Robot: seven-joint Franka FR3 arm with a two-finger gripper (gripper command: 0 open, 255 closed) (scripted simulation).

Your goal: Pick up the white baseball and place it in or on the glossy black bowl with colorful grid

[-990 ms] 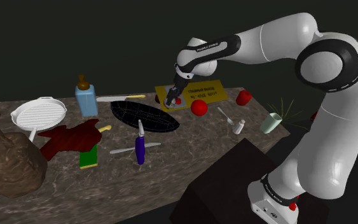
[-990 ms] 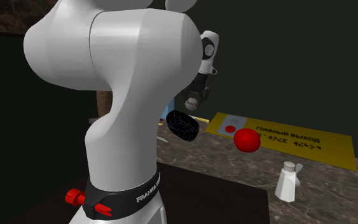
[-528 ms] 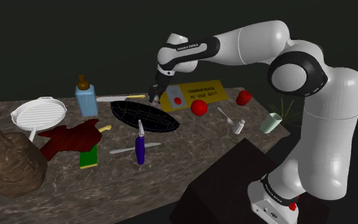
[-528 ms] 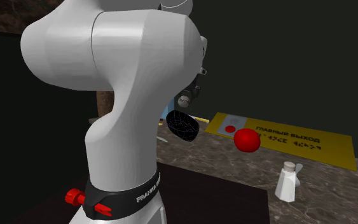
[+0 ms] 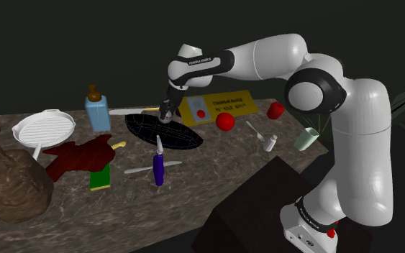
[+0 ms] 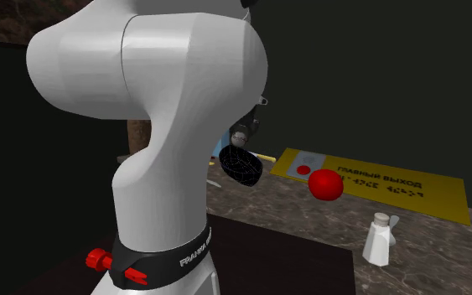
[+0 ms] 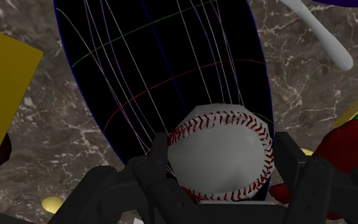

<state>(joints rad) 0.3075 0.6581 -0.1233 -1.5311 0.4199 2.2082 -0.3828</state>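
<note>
The claw (image 5: 166,115) is clamped on the white, red-stitched baseball (image 7: 219,153), held over the far edge of the black grid-lined bowl (image 5: 163,131) at the shoulder view's centre. Open bench (image 5: 215,169) lies to the lower right of the bowl. The purple-handled knife (image 5: 158,167) lies just below it, with the yellow sign (image 5: 219,106) and red ball (image 5: 225,121) to its right. The wrist view shows both fingers (image 7: 292,159) pressing the baseball's sides, with the bowl's interior beyond. In the second exterior view the white arm (image 6: 167,109) covers the left half, with the baseball just above the bowl's rim.
</note>
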